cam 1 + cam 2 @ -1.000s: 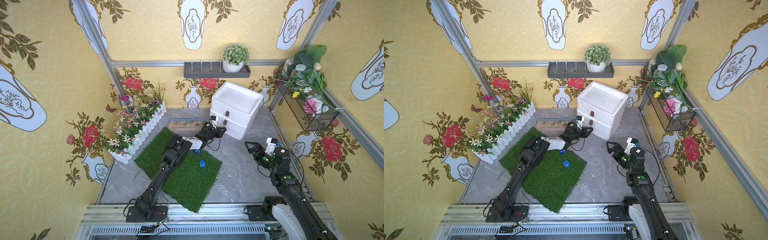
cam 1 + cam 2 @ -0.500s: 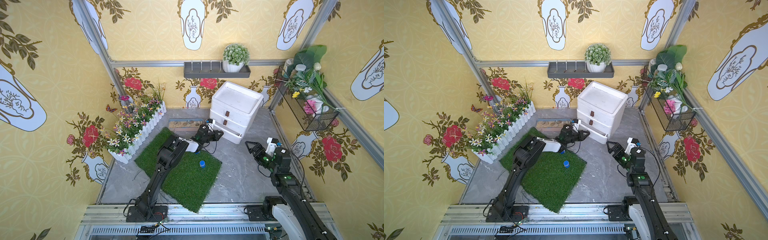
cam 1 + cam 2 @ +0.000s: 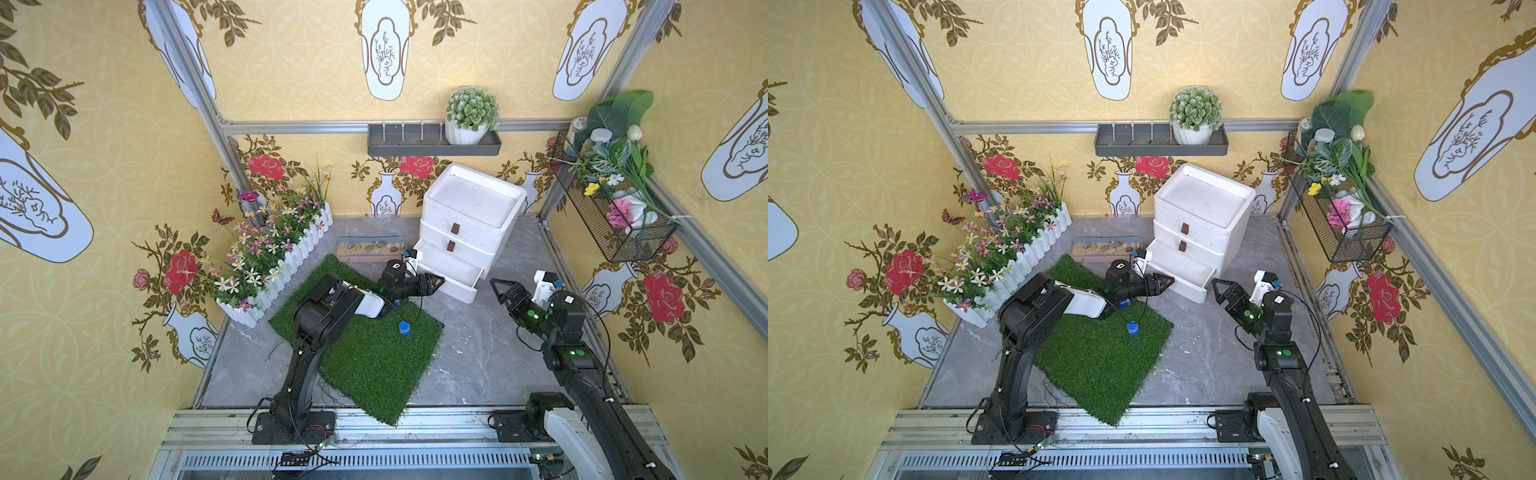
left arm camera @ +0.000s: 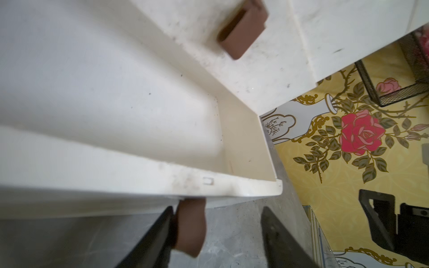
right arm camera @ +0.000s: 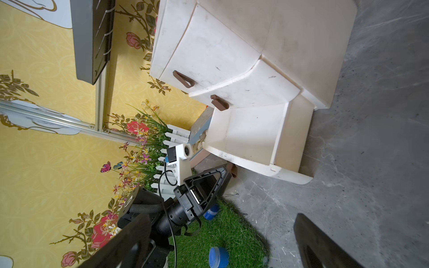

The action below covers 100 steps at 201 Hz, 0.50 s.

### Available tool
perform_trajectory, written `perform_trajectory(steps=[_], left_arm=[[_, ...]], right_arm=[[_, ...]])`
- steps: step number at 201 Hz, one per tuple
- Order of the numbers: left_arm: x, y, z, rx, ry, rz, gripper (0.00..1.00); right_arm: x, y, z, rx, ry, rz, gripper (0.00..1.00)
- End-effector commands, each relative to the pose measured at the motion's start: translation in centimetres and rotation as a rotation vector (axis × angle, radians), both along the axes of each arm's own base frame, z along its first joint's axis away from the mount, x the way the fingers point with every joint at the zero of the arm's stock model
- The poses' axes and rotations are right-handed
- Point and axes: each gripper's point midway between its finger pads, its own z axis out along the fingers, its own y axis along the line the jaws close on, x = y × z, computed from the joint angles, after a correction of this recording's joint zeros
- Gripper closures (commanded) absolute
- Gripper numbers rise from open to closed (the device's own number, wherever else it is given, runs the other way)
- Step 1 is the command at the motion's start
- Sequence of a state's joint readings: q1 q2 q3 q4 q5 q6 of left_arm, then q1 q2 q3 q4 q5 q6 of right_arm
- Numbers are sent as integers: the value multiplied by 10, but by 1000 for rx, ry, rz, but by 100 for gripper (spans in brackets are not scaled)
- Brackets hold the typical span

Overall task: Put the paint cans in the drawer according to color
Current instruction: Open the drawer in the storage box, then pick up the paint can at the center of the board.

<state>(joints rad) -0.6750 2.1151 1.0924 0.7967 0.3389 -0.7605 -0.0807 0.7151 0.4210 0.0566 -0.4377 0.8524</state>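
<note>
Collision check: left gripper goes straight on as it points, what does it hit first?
Likely the brown handle of the pulled-out bottom drawer, which sits between the open fingers of the left gripper, then the drawer front behind it. Depth in the wrist view is unclear.

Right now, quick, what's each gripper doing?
Left gripper: open, gripping nothing; the drawer handle sits between its jaws.
Right gripper: open, empty.

The left arm [image 3: 316, 324] bends high at the elbow, its forearm stretched forward and low. The left pincer [image 3: 436, 280] points to the right with its jaws parted. The right arm [image 3: 582, 374] leans forward. The right pincer [image 3: 498, 286] gapes wide, facing the left one, well apart.
</note>
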Motion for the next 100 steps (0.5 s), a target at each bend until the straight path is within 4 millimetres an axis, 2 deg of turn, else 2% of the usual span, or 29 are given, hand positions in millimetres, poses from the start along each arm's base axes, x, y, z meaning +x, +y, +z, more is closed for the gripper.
perform_trajectory(steps=[1, 18, 46, 74, 100], left_arm=[[-6, 9, 27, 30, -128, -7, 25], [-15, 28, 41, 95, -203, 24, 23], [-37, 80, 43, 216, -270, 145, 21], [-63, 130, 40, 299, -318, 259, 14], [-75, 172, 41, 357, -321, 389, 7]], right_arm=[[2, 18, 28, -4, -99, 99, 3], [2, 32, 35, 5, -109, 158, 3], [4, 67, 27, 79, -43, 294, 5], [3, 108, -3, 26, 93, 406, 7], [-8, 142, -36, -197, 243, 516, 7]])
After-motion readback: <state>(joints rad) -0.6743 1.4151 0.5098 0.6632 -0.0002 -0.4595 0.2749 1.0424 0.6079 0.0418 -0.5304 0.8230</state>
